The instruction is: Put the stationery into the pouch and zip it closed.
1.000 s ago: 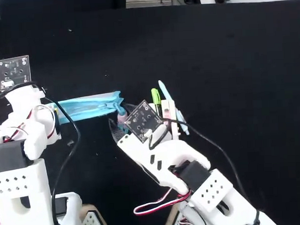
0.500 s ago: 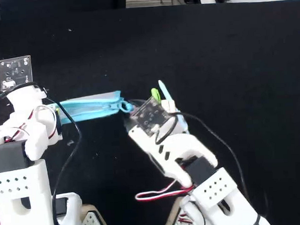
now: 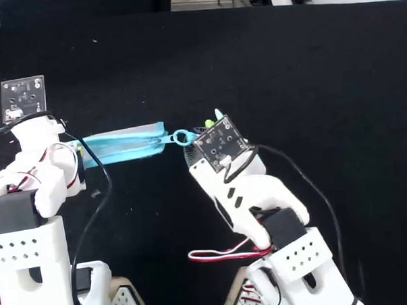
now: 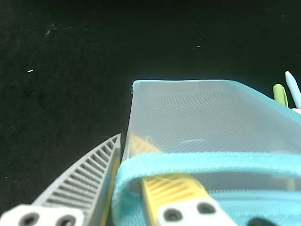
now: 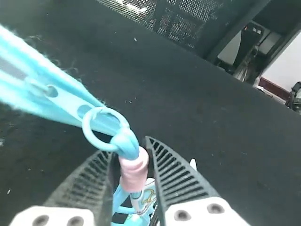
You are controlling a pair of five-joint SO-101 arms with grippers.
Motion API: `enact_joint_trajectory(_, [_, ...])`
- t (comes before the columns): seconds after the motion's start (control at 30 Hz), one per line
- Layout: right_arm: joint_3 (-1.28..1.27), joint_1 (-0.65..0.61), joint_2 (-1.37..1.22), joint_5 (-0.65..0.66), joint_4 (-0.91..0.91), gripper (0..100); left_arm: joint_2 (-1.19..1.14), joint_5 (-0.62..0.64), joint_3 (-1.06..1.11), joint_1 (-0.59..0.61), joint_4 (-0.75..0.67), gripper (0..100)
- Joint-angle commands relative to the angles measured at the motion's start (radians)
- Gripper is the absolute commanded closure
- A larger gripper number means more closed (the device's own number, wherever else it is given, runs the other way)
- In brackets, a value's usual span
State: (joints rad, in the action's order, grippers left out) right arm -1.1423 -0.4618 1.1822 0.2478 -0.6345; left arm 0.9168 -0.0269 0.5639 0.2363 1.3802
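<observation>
Seemingly opening the pouch [image 3: 122,146] near the bench's left edge, left end effector [image 4: 124,137] clamped on its end, right end effector [image 5: 129,147] pinching the zip pull [image 5: 104,129]; next, probably releasing and fetching the pens [image 4: 280,95] at the bench's middle.

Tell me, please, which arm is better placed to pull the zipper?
Right: the right gripper grips the blue ring zip pull; the left gripper clamps the opposite end of the teal-edged mesh pouch.
</observation>
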Motion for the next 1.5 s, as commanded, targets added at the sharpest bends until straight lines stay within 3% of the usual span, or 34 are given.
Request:
enact_joint_trajectory(0.0, [0.028,-0.035,0.016,0.006,-0.005,98.5,-0.005,0.005,0.019,0.013,-0.005,97])
enact_joint_trajectory(0.13, [0.071,-0.075,0.016,0.002,-0.061,95.6,-0.005,0.005,0.019,0.013,-0.005,97])
enact_joint_trajectory(0.3, [0.278,-0.083,0.007,-0.126,-0.374,80.4,-0.005,0.005,0.019,0.013,-0.005,97])
enact_joint_trajectory(0.47, [0.533,-0.075,0.004,-0.166,-0.609,79.6,-0.005,0.005,0.019,0.013,-0.005,97])
enact_joint_trajectory(0.67, [0.644,0.141,-0.136,-0.173,-0.614,79.7,-0.002,0.005,0.03,0.015,-0.006,97])
enact_joint_trajectory(0.9, [0.65,0.351,-0.561,-0.175,-0.562,80.9,0.005,0.005,0.045,0.015,-0.014,97])
enact_joint_trajectory(1.2, [0.789,0.367,-1.101,-0.173,-0.466,85.4,0.003,0.005,0.05,0.015,-0.014,97])
enact_joint_trajectory(1.47, [0.978,0.31,-1.287,-0.164,-0.601,85.4,0.002,0.005,0.05,0.015,-0.014,97])
